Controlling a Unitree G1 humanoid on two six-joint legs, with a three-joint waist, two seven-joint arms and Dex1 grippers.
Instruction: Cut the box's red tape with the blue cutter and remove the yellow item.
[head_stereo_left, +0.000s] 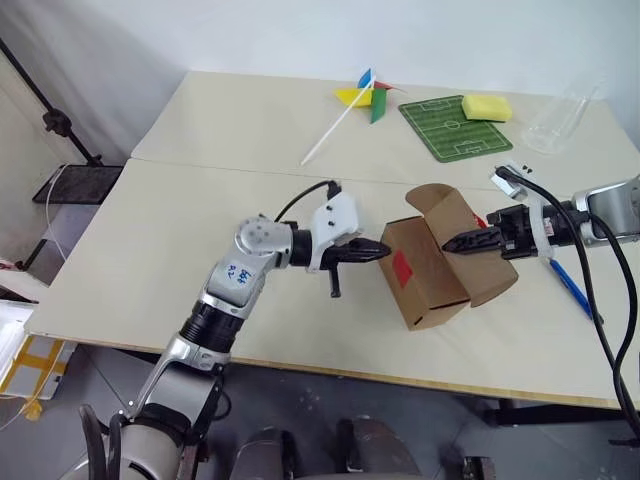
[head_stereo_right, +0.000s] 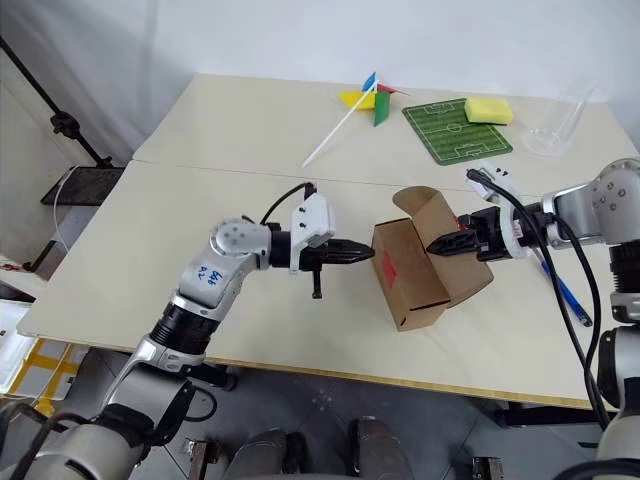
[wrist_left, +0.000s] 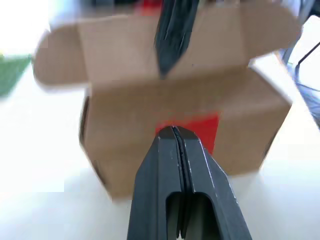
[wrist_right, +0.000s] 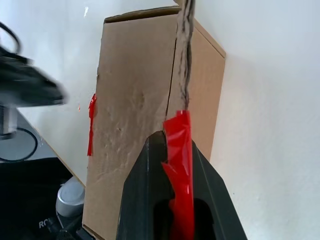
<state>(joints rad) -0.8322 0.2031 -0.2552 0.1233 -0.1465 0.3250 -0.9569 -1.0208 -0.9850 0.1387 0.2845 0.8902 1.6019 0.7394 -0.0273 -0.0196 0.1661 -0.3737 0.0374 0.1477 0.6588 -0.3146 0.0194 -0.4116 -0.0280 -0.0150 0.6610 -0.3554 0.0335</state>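
Now right gripper (head_stereo_right: 437, 246) clamps the box (head_stereo_right: 415, 275) flap — left gripper (head_stereo_right: 366, 255) closed, empty.

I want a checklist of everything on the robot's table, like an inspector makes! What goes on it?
Surface: pale table, two tops joined at a seam.
Job's things: box open, its flap pinched by the right gripper; red tape on the box side and on the flap edge; blue cutter lying on the table beside the right arm; yellow item: nothing seen.
Clutter: pinwheel, green pitch mat with a yellow sponge on it, clear cup on its side.
Grippers: left gripper shut, empty, next to the box.
Cables: black cables along the right arm.
Surroundings: black stand beside the table.
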